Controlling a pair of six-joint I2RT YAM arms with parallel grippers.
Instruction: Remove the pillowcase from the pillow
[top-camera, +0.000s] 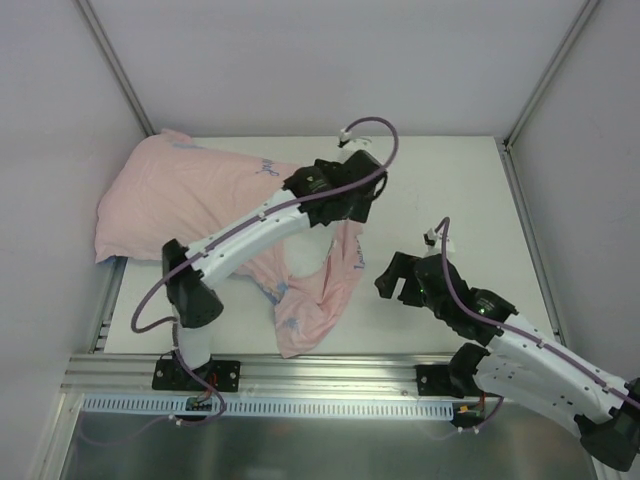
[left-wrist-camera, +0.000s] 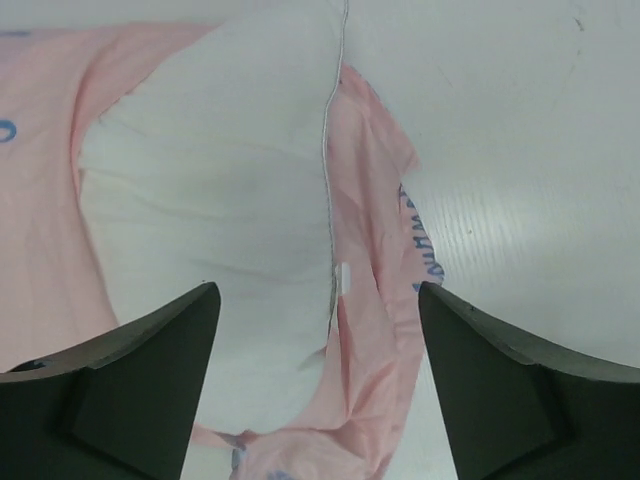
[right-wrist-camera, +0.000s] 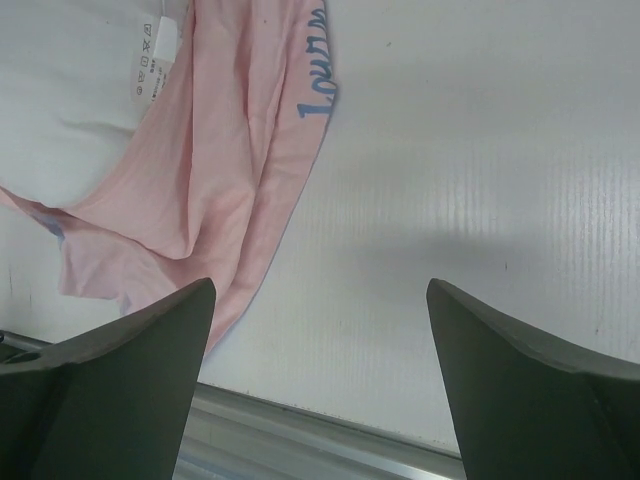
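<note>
The pink pillowcase (top-camera: 180, 195) with blue print lies at the back left. Its open end trails toward the front centre (top-camera: 305, 315). The white pillow shows bare inside the opening in the left wrist view (left-wrist-camera: 210, 190), its seam running up the middle. My left gripper (top-camera: 352, 203) is open and empty above the seam and the pink pillowcase edge (left-wrist-camera: 370, 300), fingertips either side (left-wrist-camera: 315, 290). My right gripper (top-camera: 397, 278) is open and empty over bare table (right-wrist-camera: 320, 285). The pillowcase (right-wrist-camera: 230, 150) and a pillow corner (right-wrist-camera: 70, 100) with a care label lie to its left.
The white table (top-camera: 450, 190) stretches to the right of the fabric. An aluminium rail (top-camera: 320, 372) runs along the front edge, also seen in the right wrist view (right-wrist-camera: 300, 440). Grey enclosure walls (top-camera: 60, 120) stand on the left, back and right.
</note>
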